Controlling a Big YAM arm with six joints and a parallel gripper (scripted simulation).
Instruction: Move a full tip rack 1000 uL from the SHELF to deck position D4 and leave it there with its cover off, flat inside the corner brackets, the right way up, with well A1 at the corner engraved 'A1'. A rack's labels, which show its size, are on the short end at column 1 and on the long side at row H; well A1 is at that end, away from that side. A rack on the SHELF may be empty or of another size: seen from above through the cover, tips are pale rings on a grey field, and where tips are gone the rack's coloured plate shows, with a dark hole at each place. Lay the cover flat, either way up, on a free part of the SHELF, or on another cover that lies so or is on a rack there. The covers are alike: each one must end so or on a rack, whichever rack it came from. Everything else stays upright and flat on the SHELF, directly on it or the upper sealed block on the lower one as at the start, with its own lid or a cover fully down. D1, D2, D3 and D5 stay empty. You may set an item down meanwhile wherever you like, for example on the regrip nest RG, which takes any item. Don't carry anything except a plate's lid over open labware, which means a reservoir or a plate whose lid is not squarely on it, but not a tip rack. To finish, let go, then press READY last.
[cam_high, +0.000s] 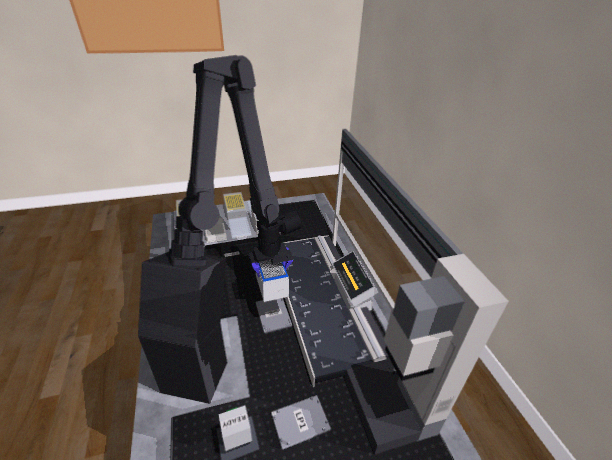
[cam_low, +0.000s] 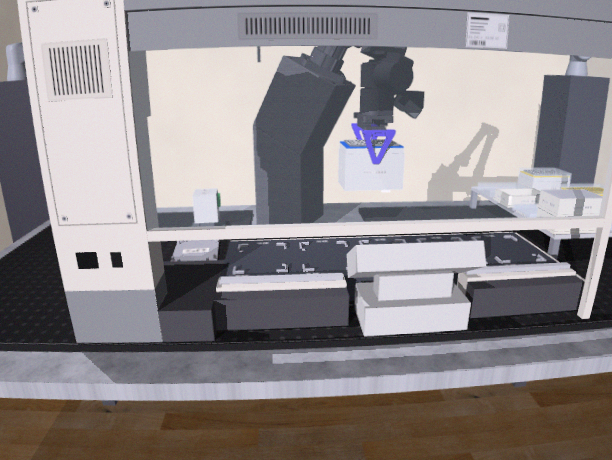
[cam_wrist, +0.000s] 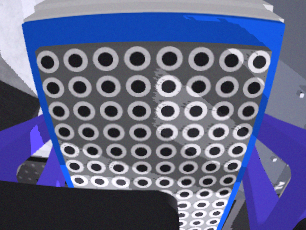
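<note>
My gripper (cam_high: 273, 267) (cam_low: 374, 145) (cam_wrist: 153, 112) is shut on a tip rack (cam_high: 274, 283) (cam_low: 370, 171) (cam_wrist: 153, 118) with a white body and a blue top plate. The rack has no cover on it. In the wrist view its top is a grey field filled with pale tip rings. It hangs upright in the air, above the near-left edge of the dark deck (cam_high: 320, 305) (cam_low: 320, 257) with its white corner brackets. It is also just above and behind the regrip nest (cam_high: 274, 316). The purple fingers clasp its upper sides.
The SHELF (cam_high: 242, 227) (cam_low: 500, 192) behind the arm base carries a yellow-topped rack (cam_high: 234, 201) (cam_low: 544, 177) and other white boxes (cam_low: 570, 201). A screen with a yellow bar (cam_high: 354, 276) stands at the deck's right side. The READY button (cam_high: 235, 425) and the LP1 pad (cam_high: 300, 421) lie at the front.
</note>
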